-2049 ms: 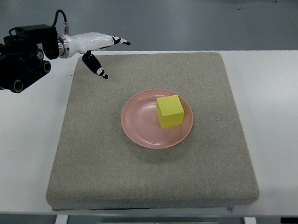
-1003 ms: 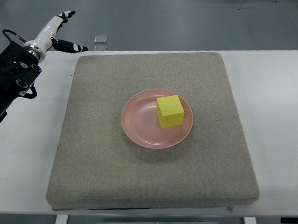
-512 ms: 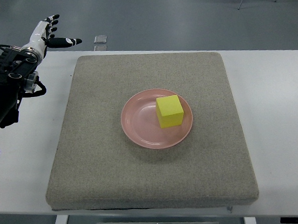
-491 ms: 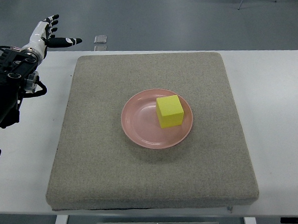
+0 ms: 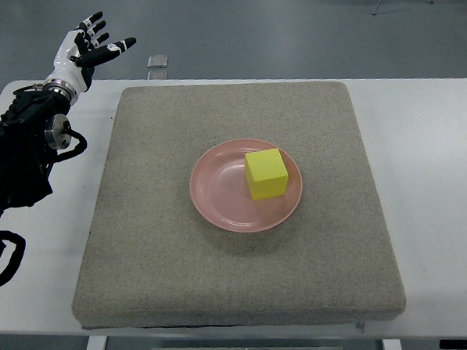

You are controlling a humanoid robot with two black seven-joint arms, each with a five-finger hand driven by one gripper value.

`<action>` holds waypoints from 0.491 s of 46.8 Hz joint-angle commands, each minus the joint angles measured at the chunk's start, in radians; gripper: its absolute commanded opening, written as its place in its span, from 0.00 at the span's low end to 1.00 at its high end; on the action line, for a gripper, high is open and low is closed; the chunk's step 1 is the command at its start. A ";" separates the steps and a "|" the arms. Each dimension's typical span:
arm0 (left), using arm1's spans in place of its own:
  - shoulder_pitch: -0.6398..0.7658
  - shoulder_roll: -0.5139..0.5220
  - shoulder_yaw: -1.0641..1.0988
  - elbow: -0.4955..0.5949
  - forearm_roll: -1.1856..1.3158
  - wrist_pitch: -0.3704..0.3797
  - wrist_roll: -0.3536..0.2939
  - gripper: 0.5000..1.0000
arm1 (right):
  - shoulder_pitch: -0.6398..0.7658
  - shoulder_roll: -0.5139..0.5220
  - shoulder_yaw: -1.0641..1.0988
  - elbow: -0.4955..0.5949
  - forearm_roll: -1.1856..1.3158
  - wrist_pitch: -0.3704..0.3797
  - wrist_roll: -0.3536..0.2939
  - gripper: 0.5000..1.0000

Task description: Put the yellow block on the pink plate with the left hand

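The yellow block (image 5: 265,173) sits on the pink plate (image 5: 219,193), toward its right side, in the middle of the grey mat (image 5: 175,249). My left hand (image 5: 86,48) is far from it at the top left, beyond the table's back edge, with its black-and-white fingers spread and holding nothing. Its black arm (image 5: 17,155) comes in along the left edge. The right arm is out of view.
The mat lies on a white table (image 5: 437,180). A small clear object (image 5: 158,61) lies on the floor beyond the table's back edge, near my left hand.
My left hand has drawn back from over the mat's back left corner to beyond the table's edge and has turned, fingers spread. The arm now lies lower along the left edge. Block and plate have not moved.
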 commanded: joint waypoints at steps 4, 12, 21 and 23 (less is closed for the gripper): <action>-0.001 0.000 -0.070 0.002 -0.018 -0.023 0.000 0.94 | 0.000 0.000 0.000 0.000 0.000 0.000 0.000 0.85; -0.001 -0.014 -0.126 0.000 -0.058 -0.035 0.000 0.94 | 0.000 0.000 0.000 0.000 0.000 0.000 0.000 0.85; 0.000 -0.014 -0.152 0.002 -0.135 -0.081 0.000 0.95 | 0.000 0.000 0.000 0.000 0.000 0.000 0.000 0.85; 0.002 -0.014 -0.149 0.002 -0.133 -0.081 0.000 0.95 | 0.000 0.000 0.000 0.000 0.000 0.000 0.000 0.85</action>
